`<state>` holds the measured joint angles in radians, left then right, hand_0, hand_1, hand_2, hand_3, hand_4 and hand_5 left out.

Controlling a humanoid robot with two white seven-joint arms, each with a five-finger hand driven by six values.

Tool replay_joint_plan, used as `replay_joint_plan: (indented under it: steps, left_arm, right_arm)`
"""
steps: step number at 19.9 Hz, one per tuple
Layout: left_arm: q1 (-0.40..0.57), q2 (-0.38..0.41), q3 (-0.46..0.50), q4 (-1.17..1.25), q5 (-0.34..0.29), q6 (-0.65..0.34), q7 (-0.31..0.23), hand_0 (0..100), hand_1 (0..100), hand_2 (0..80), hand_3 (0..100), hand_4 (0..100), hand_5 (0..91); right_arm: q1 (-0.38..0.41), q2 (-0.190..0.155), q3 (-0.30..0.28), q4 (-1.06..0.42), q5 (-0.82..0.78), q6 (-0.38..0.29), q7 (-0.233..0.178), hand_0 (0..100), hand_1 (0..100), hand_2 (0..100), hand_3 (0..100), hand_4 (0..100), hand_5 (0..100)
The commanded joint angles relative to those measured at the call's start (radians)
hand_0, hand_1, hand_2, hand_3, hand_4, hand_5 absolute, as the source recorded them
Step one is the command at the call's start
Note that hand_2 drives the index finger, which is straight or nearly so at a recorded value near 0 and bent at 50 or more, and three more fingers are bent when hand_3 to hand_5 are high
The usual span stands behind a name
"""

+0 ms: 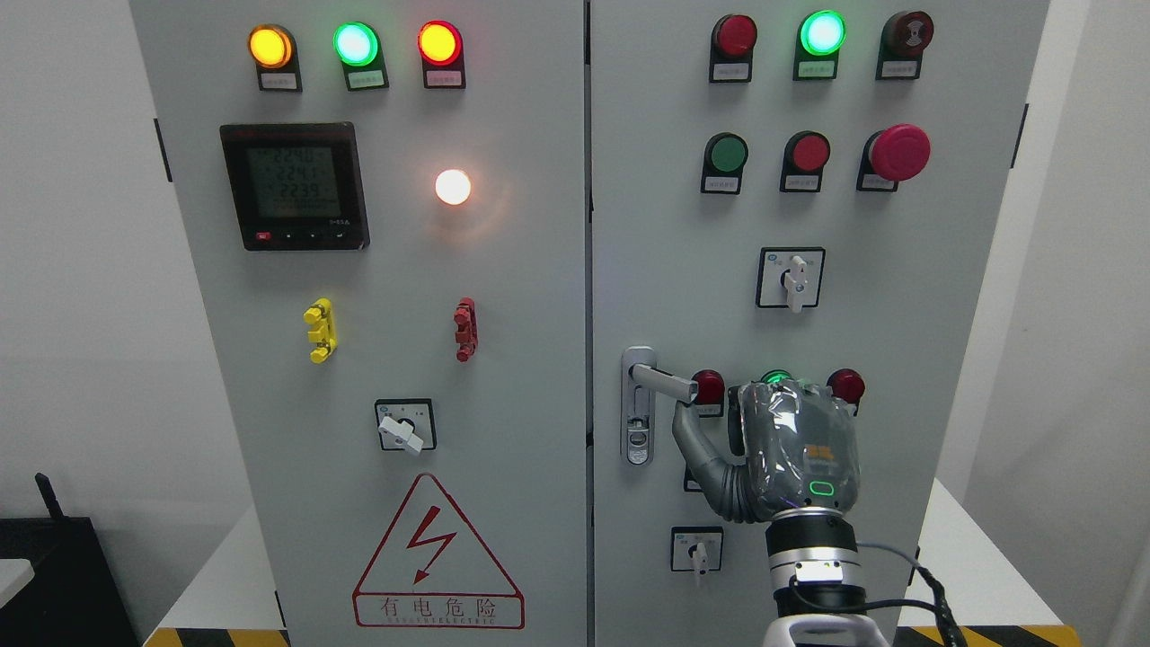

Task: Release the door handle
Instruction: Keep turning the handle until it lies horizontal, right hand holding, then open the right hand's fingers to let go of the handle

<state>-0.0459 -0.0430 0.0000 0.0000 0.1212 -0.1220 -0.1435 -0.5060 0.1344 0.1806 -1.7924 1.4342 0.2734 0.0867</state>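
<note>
Hand: right hand (pixel 795 449) just right of door handle (pixel 663 381) on right cabinet door (pixel 943 314) | thumb near lever tip, fingers hidden, grip unclear | retreat straight back, avoid snagging lever.

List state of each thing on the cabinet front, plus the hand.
Door handle: swung out from its plate, pointing right.
Right hand: beside the handle's end, thumb just under its tip; grip cannot be told.
Cabinet doors: shut.
Left door's top lamps: all three lit.
White lamp: lit.
Meter: on, digits showing.
Right door's top green lamp: lit; the red lamps beside it dark.
Emergency stop: cannot tell.
</note>
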Motion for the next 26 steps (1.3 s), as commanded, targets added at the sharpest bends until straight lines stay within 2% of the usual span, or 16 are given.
replay_joint_plan:
  steps: [1,4,6,8,9,11,12,13,14,15,16,17,18,19,21,26]
  left_arm:
    - [0.0,0.0,0.011,0.017,0.0,0.001,0.001,12,39,0.0,0,0,0.0]
    - [0.0,0.0,0.011,0.017,0.0,-0.001,0.001,12,39,0.0,0,0,0.0]
    - [0.0,0.0,0.011,0.017,0.0,0.001,0.001,12,39,0.0,0,0,0.0]
    - [0.001,0.0,0.011,0.017,0.0,0.001,0.001,12,39,0.0,0,0,0.0]
    - [0.0,0.0,0.011,0.017,0.0,-0.001,0.001,12,39,0.0,0,0,0.0]
    - [0.0,0.0,0.011,0.017,0.0,0.001,0.001,12,39,0.0,0,0,0.0]
    - [0.0,0.0,0.011,0.017,0.0,0.001,0.001,12,39,0.0,0,0,0.0]
    - [0.0,0.0,0.011,0.017,0.0,0.001,0.001,12,39,0.0,0,0,0.0]
    - [0.0,0.0,0.011,0.017,0.0,-0.001,0.001,12,39,0.0,0,0,0.0]
    - [0.0,0.0,0.011,0.017,0.0,-0.001,0.001,12,39,0.0,0,0,0.0]
    - [0.001,0.0,0.011,0.017,0.0,0.001,0.001,12,39,0.0,0,0,0.0]
    - [0.0,0.0,0.011,0.017,0.0,0.001,0.001,12,39,0.0,0,0,0.0]
    - [0.0,0.0,0.011,0.017,0.0,0.001,0.001,12,39,0.0,0,0,0.0]
    - [0.0,0.0,0.011,0.017,0.0,0.001,0.001,12,39,0.0,0,0,0.0]
    - [0.0,0.0,0.011,0.017,0.0,0.001,0.001,12,39,0.0,0,0,0.0]
    - [0.001,0.0,0.011,0.017,0.0,0.001,0.001,12,39,0.0,0,0,0.0]
  right_arm:
    - [0.023,-0.019,0.0,-0.022,-0.003,-0.003,-0.022,48,7,97,100,100,96]
    - [0.092,-0.045,-0.001,-0.079,-0.005,-0.019,-0.041,48,6,96,100,100,96]
    - [0.161,-0.096,-0.013,-0.136,-0.006,-0.049,-0.106,49,7,95,100,100,95]
    - [0.225,-0.116,-0.041,-0.185,-0.011,-0.085,-0.18,50,7,93,100,93,93]
    - [0.257,-0.119,-0.068,-0.214,-0.012,-0.118,-0.205,50,8,88,100,89,91]
    - [0.332,-0.118,-0.145,-0.269,-0.015,-0.216,-0.245,50,10,68,100,84,80]
    - [0.36,-0.113,-0.182,-0.288,-0.017,-0.268,-0.261,50,10,67,99,83,78]
    - [0.382,-0.11,-0.213,-0.297,-0.023,-0.313,-0.274,50,11,54,85,71,61]
    - [0.389,-0.108,-0.236,-0.297,-0.055,-0.348,-0.283,50,12,45,72,59,48]
    - [0.397,-0.111,-0.256,-0.297,-0.102,-0.38,-0.288,49,12,42,66,54,44]
    - [0.412,-0.114,-0.28,-0.297,-0.151,-0.411,-0.286,49,12,29,43,34,25]
    - [0.42,-0.114,-0.305,-0.297,-0.185,-0.44,-0.279,49,13,26,39,31,22]
    - [0.42,-0.114,-0.323,-0.297,-0.21,-0.459,-0.274,50,12,17,26,18,10]
    - [0.42,-0.116,-0.332,-0.295,-0.228,-0.467,-0.271,50,10,13,20,12,3]
    - [0.429,-0.121,-0.334,-0.295,-0.261,-0.471,-0.257,52,6,10,16,7,0]
    - [0.431,-0.118,-0.329,-0.289,-0.307,-0.473,-0.257,52,2,3,7,0,0]
